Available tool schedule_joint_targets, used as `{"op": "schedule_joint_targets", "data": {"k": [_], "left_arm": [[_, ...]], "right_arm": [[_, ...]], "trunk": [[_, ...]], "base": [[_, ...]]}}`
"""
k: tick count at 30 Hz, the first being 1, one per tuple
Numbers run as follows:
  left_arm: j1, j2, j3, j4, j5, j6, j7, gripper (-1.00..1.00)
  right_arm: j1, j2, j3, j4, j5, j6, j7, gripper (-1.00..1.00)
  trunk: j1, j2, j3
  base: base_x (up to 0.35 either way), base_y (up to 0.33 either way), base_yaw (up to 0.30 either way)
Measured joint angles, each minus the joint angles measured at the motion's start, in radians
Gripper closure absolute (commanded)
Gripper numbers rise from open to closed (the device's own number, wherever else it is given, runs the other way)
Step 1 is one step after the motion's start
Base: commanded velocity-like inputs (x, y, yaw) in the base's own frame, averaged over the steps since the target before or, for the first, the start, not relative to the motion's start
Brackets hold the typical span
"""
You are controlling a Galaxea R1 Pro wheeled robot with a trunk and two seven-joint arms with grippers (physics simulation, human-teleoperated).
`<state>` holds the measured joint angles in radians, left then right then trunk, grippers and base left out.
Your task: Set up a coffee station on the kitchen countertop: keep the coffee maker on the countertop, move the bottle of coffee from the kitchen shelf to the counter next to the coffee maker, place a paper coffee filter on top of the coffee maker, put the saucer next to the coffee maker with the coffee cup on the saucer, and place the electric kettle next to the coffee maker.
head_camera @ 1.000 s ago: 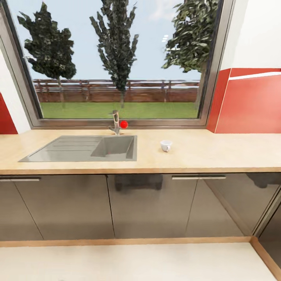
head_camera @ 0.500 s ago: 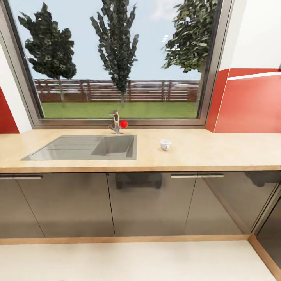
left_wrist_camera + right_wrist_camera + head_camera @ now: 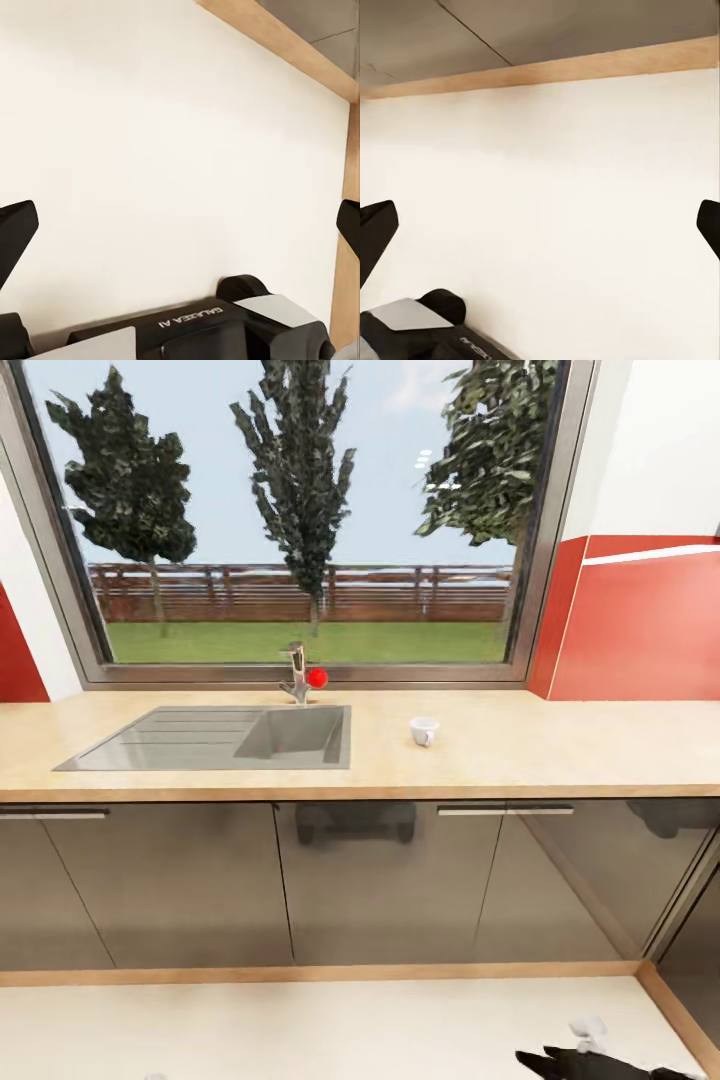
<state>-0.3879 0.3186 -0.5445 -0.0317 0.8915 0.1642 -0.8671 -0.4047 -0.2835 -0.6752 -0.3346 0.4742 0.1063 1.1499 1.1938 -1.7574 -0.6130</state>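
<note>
Progress: you've barely begun, judging by the desk; the coffee cup stands alone, no saucer under it.
Left to do: coffee maker, bottle, filter, saucer, kettle.
Left claw: fingers wide, holding nothing.
Right claw: wide, holding nothing.
Around: sink and faucet lie left of the cup.
Obstacles: none near it.

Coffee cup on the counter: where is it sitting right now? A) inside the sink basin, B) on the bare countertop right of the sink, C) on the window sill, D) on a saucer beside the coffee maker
B: the coffee cup stands on the bare countertop, right of the sink, with nothing under it.
</note>
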Motion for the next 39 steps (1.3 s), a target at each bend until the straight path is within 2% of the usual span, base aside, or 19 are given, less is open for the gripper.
{"op": "schedule_joint_targets", "data": {"k": [3,7,9,10,12,13,14,19,20,21,23,26,28,30,32,33,35,37,39], "left_arm": [[0.0,0.002,0.026,-0.001,0.0,0.003,-0.001,-1.0],[0.0,0.005,0.059,-0.001,0.0,0.005,-0.001,-1.0],[0.0,0.006,0.073,0.0,0.0,0.008,-0.001,-1.0],[0.0,0.007,0.079,0.0,0.0,0.008,-0.001,-1.0],[0.0,0.007,0.082,0.0,0.0,0.009,-0.001,-1.0],[0.0,0.005,0.085,0.001,0.0,0.01,-0.001,-1.0],[0.0,0.004,0.086,0.001,0.0,0.011,-0.001,-1.0],[0.0,0.001,0.087,0.002,0.0,0.011,-0.001,-1.0],[0.0,-0.001,0.086,0.002,0.0,0.011,-0.002,-1.0],[0.0,-0.001,0.086,0.002,0.0,0.011,-0.002,-1.0],[0.0,-0.001,0.087,0.002,0.0,0.011,-0.003,-1.0],[0.0,-0.015,0.089,0.003,0.0,0.011,-0.003,-1.0],[0.001,-0.019,0.092,0.003,0.0,0.011,-0.003,-1.0],[0.012,-0.02,0.093,0.003,0.0,0.011,-0.003,-1.0],[0.017,-0.02,0.094,0.003,0.0,0.011,-0.003,-1.0],[0.021,-0.02,0.094,0.004,0.0,0.011,-0.003,-1.0],[0.024,-0.02,0.095,0.004,0.0,0.011,-0.003,-1.0],[0.027,-0.02,0.096,0.005,0.0,0.01,-0.003,-1.0],[0.029,-0.02,0.095,0.005,0.001,0.01,-0.003,-1.0]], "right_arm": [[-0.045,0.029,0.015,-0.007,0.001,0.068,0.024,-1.0],[-0.092,0.078,0.074,-0.066,-0.001,0.113,0.082,-1.0],[-0.109,0.124,0.131,-0.159,-0.002,0.134,0.126,-1.0],[-0.114,0.158,0.164,-0.235,-0.003,0.156,0.152,-1.0],[-0.119,0.191,0.191,-0.32,-0.003,0.198,0.179,-1.0],[-0.123,0.238,0.228,-0.462,-0.005,0.346,0.264,-1.0],[-0.125,0.247,0.234,-0.571,-0.006,0.382,0.287,-1.0],[-0.138,0.264,0.307,-0.858,-0.019,0.619,0.372,-1.0],[-0.183,0.266,0.331,-0.955,-0.044,0.742,0.383,-1.0],[-0.24,0.266,0.338,-0.992,-0.051,0.789,0.385,-1.0],[-0.292,0.266,0.342,-1.01,-0.053,0.82,0.382,-1.0],[-0.528,0.268,0.35,-0.964,-0.055,0.868,0.286,-1.0],[-0.677,0.265,0.351,-0.826,-0.051,0.876,0.217,-1.0],[-0.786,0.266,0.352,-0.71,-0.036,0.879,0.086,-1.0],[-0.829,0.267,0.352,-0.656,-0.031,0.88,-0.006,-1.0],[-0.861,0.273,0.352,-0.611,-0.028,0.881,-0.1,-1.0],[-0.886,0.285,0.352,-0.576,-0.026,0.881,-0.192,-1.0],[-0.911,0.317,0.354,-0.54,-0.025,0.882,-0.376,-1.0],[-0.921,0.345,0.354,-0.528,-0.026,0.883,-0.498,-1.0]], "trunk": [[0.0,0.0,0.0],[0.0,0.0,0.0],[0.0,0.0,0.0],[0.0,0.0,0.0],[0.0,0.0,0.0],[0.0,0.0,0.0],[0.0,0.0,0.0],[0.0,0.0,0.0],[0.0,0.0,0.0],[0.0,0.0,0.0],[0.0,0.0,0.0],[0.0,0.0,0.0],[0.0,0.0,0.0],[0.0,0.0,0.0],[0.0,0.0,0.0],[0.0,0.0,0.0],[0.0,0.0,0.0],[0.0,0.0,0.0],[0.0,0.0,0.0]], "base": [[0.0,0.0,0.0],[0.0,0.0,0.0],[0.0,0.0,0.0],[0.0,0.0,0.0],[0.0,0.0,0.0],[0.0,0.0,0.0],[0.0,0.0,0.0],[0.0,0.0,0.0],[0.0,0.0,0.0],[0.0,0.0,0.0],[0.0,0.0,0.0],[0.0,0.0,0.0],[0.0,0.0,0.0],[0.0,0.0,0.0],[0.0,0.0,0.0],[0.0,0.0,0.0],[0.0,0.0,0.0],[0.0,0.0,0.0],[0.0,0.0,0.0]]}}
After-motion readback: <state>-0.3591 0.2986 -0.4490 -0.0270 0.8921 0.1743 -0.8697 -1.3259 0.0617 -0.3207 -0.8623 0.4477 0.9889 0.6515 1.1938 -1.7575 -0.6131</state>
